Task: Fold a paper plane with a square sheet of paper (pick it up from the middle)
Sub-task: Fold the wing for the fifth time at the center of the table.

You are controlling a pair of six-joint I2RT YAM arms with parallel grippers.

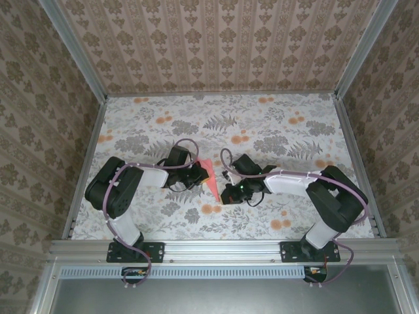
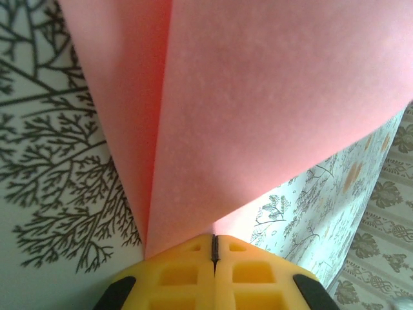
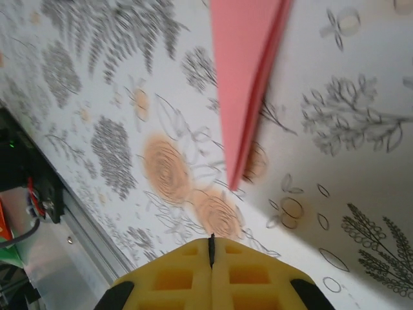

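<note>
The folding looks nearly done; the sheet is already a narrow paper plane (image 1: 209,178) with a centre crease and a sharp tip. The left end effector (image 1: 198,173) is pressed together, and in its wrist view the plane's wide end comes right out of its fingertips (image 2: 193,255), so it appears to pinch the plane on the counter (image 1: 275,131). The right end effector (image 1: 226,190), just across the plane from the left one, is also pressed together and holds nothing; the plane's tip is apart from it. What is left, probably, is only a last crease or letting it go.

Soft, even light (right wrist view blurry)
</note>
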